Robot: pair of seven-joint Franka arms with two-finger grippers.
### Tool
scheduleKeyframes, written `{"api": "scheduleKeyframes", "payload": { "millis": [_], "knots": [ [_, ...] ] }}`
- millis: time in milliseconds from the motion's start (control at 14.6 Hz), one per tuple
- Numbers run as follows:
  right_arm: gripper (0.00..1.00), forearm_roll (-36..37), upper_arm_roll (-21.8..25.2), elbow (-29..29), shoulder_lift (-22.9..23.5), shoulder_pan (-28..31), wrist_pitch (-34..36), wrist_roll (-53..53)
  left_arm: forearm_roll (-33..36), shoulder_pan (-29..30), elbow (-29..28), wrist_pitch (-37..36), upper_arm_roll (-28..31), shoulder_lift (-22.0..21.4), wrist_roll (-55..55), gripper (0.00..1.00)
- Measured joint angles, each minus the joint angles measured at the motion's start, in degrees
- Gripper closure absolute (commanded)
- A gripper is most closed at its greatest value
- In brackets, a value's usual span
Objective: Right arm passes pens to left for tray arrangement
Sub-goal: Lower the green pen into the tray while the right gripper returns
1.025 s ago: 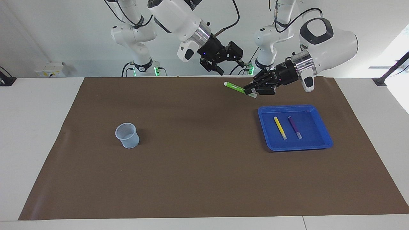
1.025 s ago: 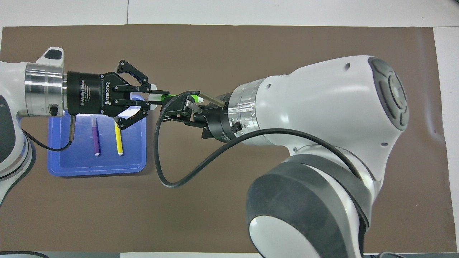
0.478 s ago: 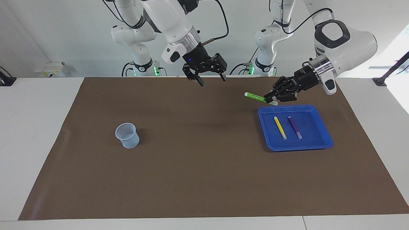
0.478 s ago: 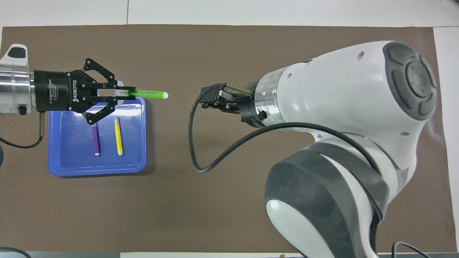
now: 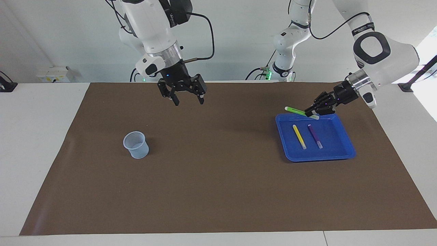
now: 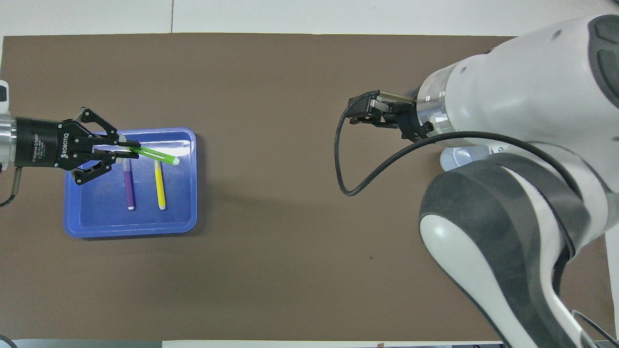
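Note:
My left gripper (image 5: 313, 112) (image 6: 126, 148) is shut on one end of the green pen (image 5: 293, 109) (image 6: 155, 155). It holds the pen in the air over the blue tray (image 5: 336, 143) (image 6: 96, 215), with the free end pointing toward the right arm's end of the table. In the tray the yellow pen (image 5: 299, 136) (image 6: 159, 186) and the purple pen (image 5: 314, 136) (image 6: 128, 186) lie side by side. My right gripper (image 5: 189, 101) (image 6: 355, 112) hangs open and empty over the brown mat, well away from the tray.
A small pale-blue plastic cup (image 5: 136, 145) (image 6: 457, 157) stands upright on the brown mat (image 5: 218, 177) toward the right arm's end; in the overhead view the right arm covers most of it. White table borders the mat.
The left gripper has carried the green pen from mid-table down to over the tray. The right arm has drawn back toward its own end, open throughout.

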State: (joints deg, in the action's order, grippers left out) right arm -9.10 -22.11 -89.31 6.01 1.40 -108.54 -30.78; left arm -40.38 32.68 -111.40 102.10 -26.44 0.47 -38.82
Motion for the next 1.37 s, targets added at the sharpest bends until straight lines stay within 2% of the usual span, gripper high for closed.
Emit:
{"api": "scheduleKeyframes", "payload": {
  "millis": [410,615,820,1093,1298,1366],
  "knots": [
    [0.00,4.42,-0.13,-0.11,-0.20,1.25,2.97,5.21,24.44,1.89,0.13,-0.31,0.06,8.26,20.54,1.00],
    [0.00,7.90,1.27,-0.10,-0.46,1.23,4.29,9.70,34.11,1.58,1.48,-0.37,-0.27,12.21,27.64,1.00],
    [0.00,10.10,6.87,-0.08,-0.72,1.14,5.88,17.16,42.36,-1.07,4.18,-0.65,-0.54,16.08,29.84,1.00],
    [0.00,10.18,18.37,0.17,-1.44,-2.16,8.48,23.53,50.58,-4.24,7.56,-0.69,-0.63,21.90,31.13,1.00],
    [0.00,10.69,21.02,0.40,-3.10,-2.27,11.51,25.79,53.82,-5.28,8.29,-0.75,-0.63,24.01,31.74,1.00],
    [0.00,10.72,21.51,0.40,-3.76,-2.04,12.90,26.29,54.47,-5.63,8.34,-0.75,-0.65,24.30,31.84,0.03]
  ]
}}
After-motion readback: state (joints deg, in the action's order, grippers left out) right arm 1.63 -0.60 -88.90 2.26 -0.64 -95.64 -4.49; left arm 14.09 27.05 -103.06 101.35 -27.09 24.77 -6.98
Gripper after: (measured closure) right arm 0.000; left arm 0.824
